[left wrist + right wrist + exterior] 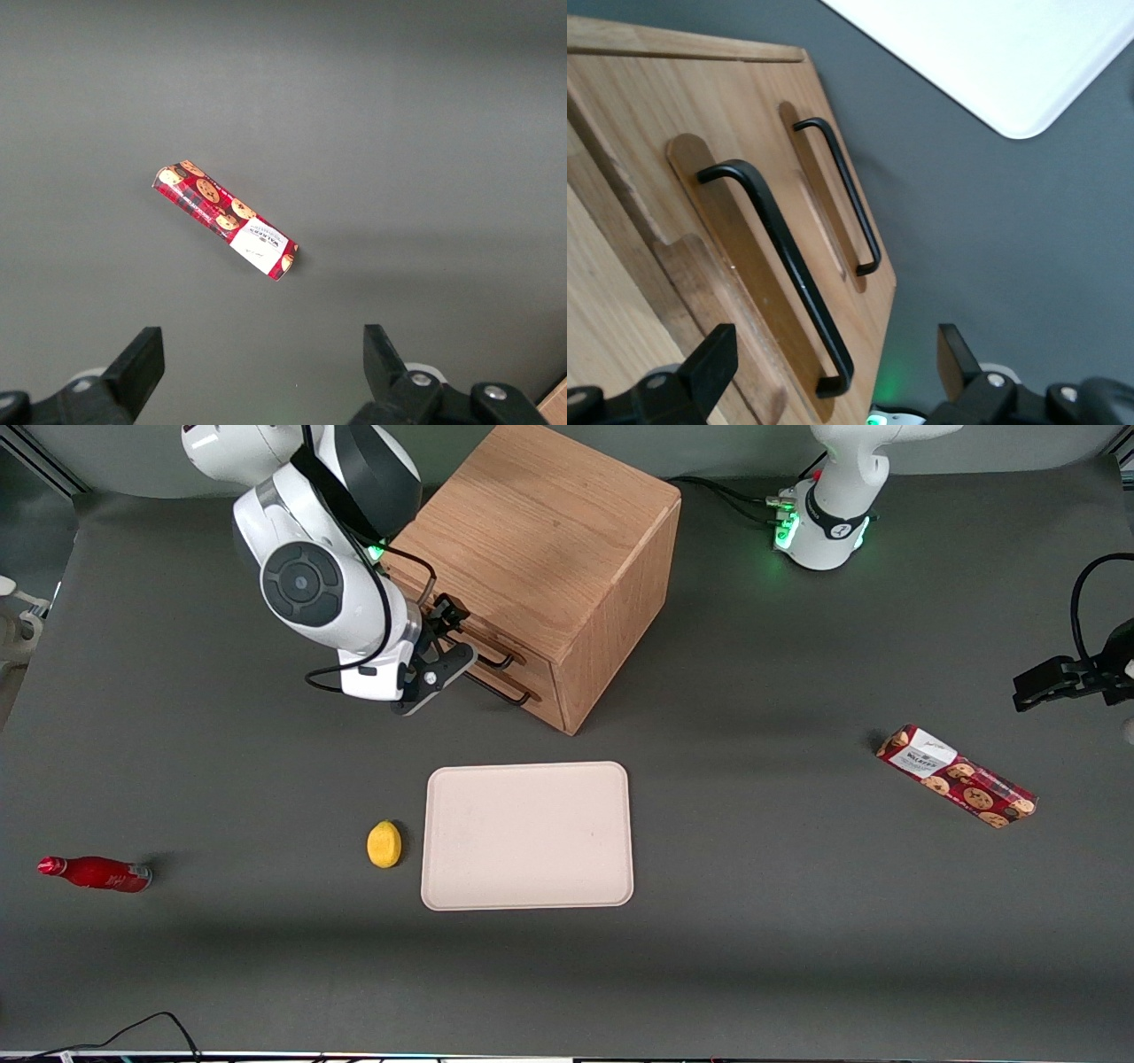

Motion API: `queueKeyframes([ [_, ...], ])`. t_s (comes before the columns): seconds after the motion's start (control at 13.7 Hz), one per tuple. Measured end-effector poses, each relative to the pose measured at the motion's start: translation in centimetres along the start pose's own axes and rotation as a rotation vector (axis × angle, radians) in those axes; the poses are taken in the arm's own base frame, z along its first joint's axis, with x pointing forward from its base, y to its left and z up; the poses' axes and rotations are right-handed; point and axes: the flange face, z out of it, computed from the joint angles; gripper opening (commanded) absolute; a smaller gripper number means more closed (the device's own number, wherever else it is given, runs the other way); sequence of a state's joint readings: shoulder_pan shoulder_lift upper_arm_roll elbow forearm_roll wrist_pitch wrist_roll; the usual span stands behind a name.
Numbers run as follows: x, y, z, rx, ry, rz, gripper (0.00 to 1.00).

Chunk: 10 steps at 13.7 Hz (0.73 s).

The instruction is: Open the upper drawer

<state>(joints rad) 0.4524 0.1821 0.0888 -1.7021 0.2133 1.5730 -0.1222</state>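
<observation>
The wooden cube cabinet (540,540) stands on the grey table. Its upper drawer (461,638) looks pushed in, with its thin dark bar handle (489,654) above the lower drawer's matching handle (501,689). My right gripper (454,642) is open, just in front of the drawer fronts above the height of the upper handle. In the right wrist view the upper drawer's handle (780,257) lies between the spread fingertips of my gripper (833,372), close but untouched. The lower handle (837,195) is farther off.
A pale tray (527,837) lies nearer the front camera than the cabinet and also shows in the right wrist view (992,62). A yellow lemon (384,843) lies beside it. A red bottle (96,873) lies toward the working arm's end, a cookie pack (957,776) toward the parked arm's.
</observation>
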Motion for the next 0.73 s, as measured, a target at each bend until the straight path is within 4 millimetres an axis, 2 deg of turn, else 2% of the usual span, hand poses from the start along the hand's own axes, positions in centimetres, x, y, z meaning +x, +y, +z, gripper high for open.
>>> queueKeyframes([
  [0.22,0.2,0.2,1.4,0.017,-0.026,-0.035,1.00],
  [0.51,0.3,0.4,1.7,0.016,-0.019,-0.040,1.00],
  [0.73,0.4,0.7,2.9,0.018,-0.030,-0.035,1.00],
])
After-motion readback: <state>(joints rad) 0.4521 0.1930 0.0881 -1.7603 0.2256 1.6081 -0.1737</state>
